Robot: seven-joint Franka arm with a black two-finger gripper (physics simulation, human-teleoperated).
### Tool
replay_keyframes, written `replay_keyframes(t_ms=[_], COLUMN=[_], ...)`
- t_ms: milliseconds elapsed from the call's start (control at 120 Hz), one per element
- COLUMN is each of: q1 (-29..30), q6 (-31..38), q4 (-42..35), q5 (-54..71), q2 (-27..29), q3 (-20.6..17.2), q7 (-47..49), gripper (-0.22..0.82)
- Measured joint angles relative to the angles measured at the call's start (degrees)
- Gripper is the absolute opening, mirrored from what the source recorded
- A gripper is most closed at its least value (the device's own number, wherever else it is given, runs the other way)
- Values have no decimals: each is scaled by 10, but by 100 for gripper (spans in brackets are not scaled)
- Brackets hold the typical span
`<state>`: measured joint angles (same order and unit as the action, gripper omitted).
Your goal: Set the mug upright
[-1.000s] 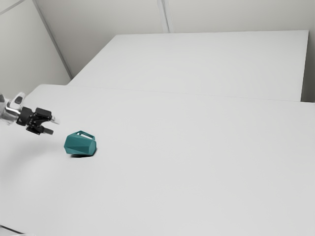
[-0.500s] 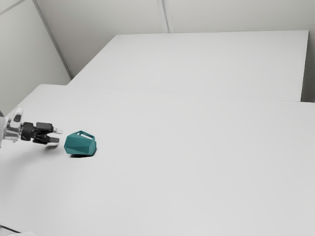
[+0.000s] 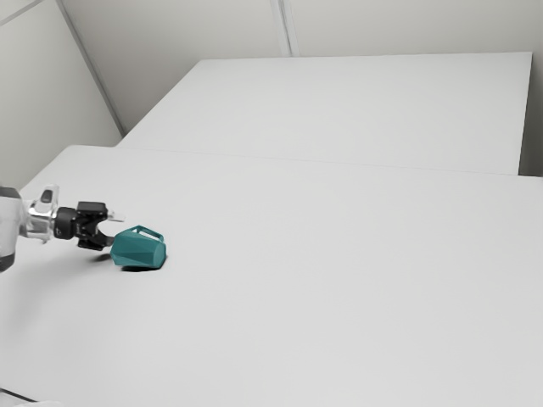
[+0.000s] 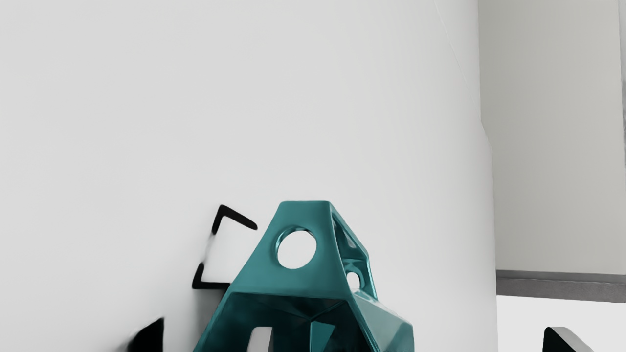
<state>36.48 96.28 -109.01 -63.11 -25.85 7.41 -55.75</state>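
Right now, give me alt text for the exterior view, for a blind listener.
A teal, faceted mug lies on its side on a white table, handle up; an open, black two-finger end effector reaches toward it from the exterior view's left.

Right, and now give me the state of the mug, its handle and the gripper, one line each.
Mug: lying on its side on the table, not upright, its mouth facing the gripper.
Mug handle: on the mug's upper side, off the table.
Gripper: open, fingers wide apart, one at the mug's mouth, the other outside it.
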Motion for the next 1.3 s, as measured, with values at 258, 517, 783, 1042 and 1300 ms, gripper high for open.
replay_keyframes(t_ms=[258, 517, 783, 1042, 1300], q1=[0, 2, 6, 7, 7], q6=[-1, 1, 2, 6, 3], q4=[-7, -6, -5, -3, 17], q5=[-3, -3, -2, 3, 1], q2=[-8, -9, -10, -9, 2], q3=[-14, -16, -15, -17, -25], q7=[38, 62, 78, 88, 94], gripper=[59, 15, -10, -17, -18])
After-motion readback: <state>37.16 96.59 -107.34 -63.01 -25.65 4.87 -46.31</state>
